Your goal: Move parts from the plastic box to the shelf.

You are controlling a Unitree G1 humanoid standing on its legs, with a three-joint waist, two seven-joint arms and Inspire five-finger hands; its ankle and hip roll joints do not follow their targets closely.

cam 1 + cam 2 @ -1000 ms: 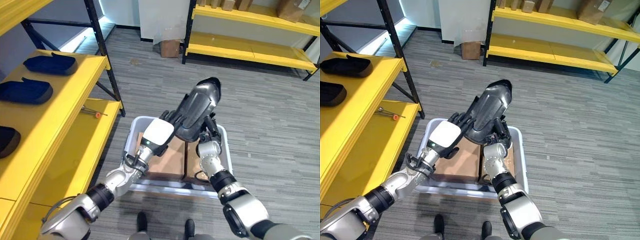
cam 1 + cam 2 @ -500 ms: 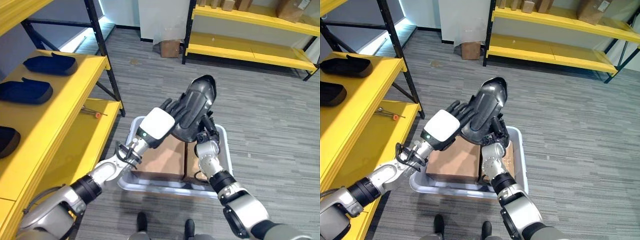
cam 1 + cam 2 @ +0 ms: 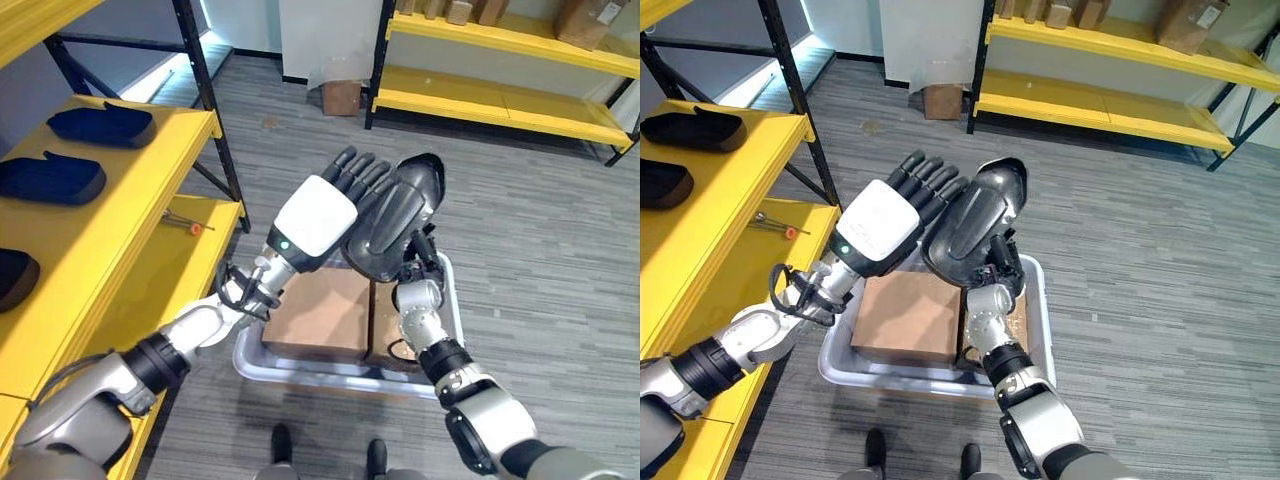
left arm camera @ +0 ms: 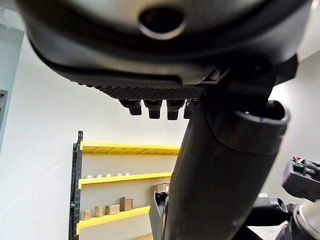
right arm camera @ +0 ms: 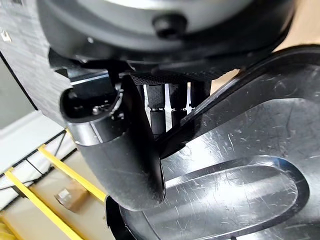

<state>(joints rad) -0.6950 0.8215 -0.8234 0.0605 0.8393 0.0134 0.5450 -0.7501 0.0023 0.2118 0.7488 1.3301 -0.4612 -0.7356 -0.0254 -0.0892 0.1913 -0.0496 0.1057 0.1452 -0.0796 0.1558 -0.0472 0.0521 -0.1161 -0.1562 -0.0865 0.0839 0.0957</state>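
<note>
Right hand [image 3: 418, 272]: under the low end of the part, above the box; its wrist view shows thumb [image 5: 120, 150] and fingers [image 5: 159, 102] clamped on the part's rim, so it grasps the part.
Left hand [image 3: 330, 205]: raised beside the part on the robot's left, white back toward the head camera, fingers [image 3: 925, 180] straight and held clear of the part; released, not curled round anything.
Part [image 3: 392, 218]: dark, glossy, long moulded shell, tilted, upper end away from the robot, lower end at the right hand; held in the air over the box, in the right hand.
Box [image 3: 1038, 300]: pale plastic, on the floor right under the hands; holds two brown cardboard cartons [image 3: 908, 318] side by side.
Shelf [image 3: 120, 215]: yellow, with black posts, to the robot's left, well apart from the held part; upper level carries dark parts [image 3: 100, 125] laid in a row.
Lower level: a small tool [image 3: 182, 222] with an orange tip lies on it.
Far shelves [image 3: 500, 100]: yellow, across the grey floor, with small cartons on top.
</note>
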